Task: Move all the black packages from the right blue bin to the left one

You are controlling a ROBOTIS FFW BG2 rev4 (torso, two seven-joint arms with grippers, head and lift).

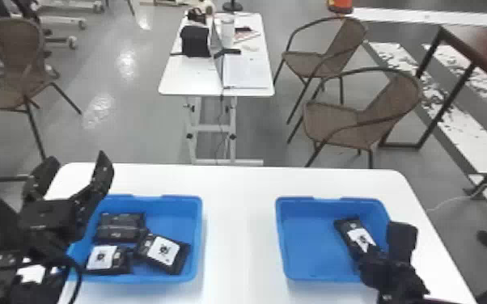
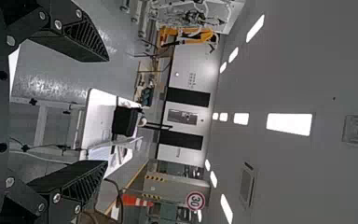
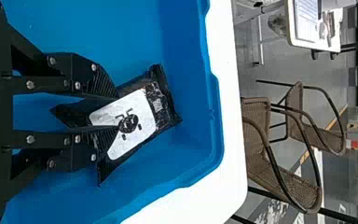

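A far white table (image 1: 190, 83) stands between brown chairs (image 1: 335, 125).

A white tabletop (image 1: 238, 226) with rounded far corners carries the left blue bin (image 1: 182, 222) and the right blue bin (image 1: 307, 242), standing well apart.

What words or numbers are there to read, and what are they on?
"30": on the round, red-edged sign in the room behind.
White label on the black package in the right bin: print too small to read.
White labels in the left bin: too small to read.
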